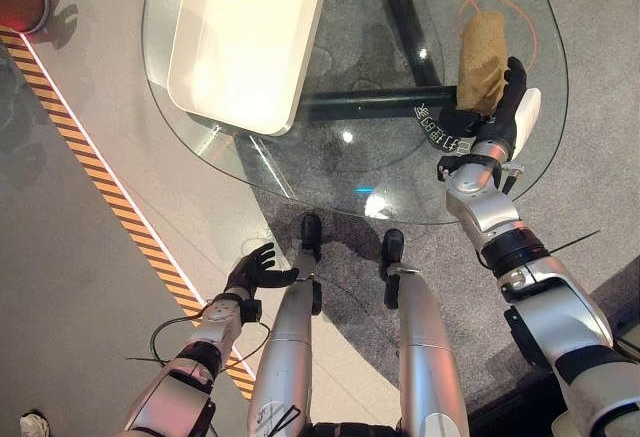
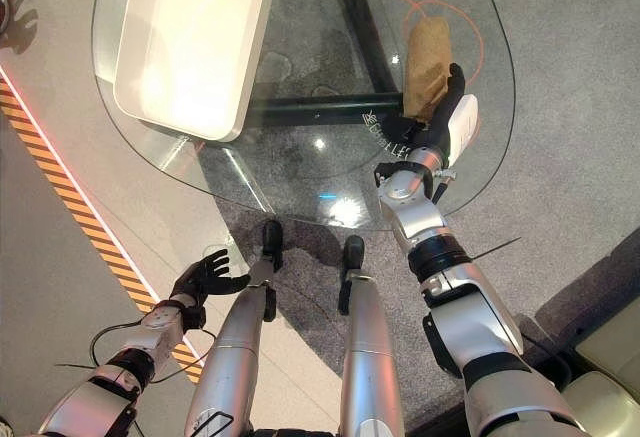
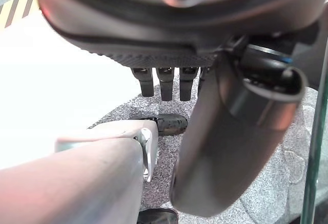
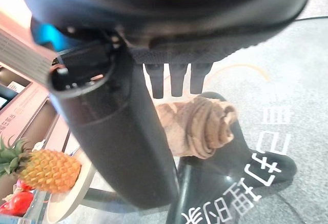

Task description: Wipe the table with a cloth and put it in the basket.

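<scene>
While the rolled-up brown cloth lies on the round glass worktop at 2 o'clock, the right hand rests relaxed against it, so wiping looks not yet underway. White rectangular basket waits at 11. Left hand hangs loose. Printed characters are readable.

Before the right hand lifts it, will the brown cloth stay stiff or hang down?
Probably floppy: the cloth lies rolled up in a thick roll on the glass table. It looks light. The right hand sits beside it, fingers straight, so parts may droop.
</scene>
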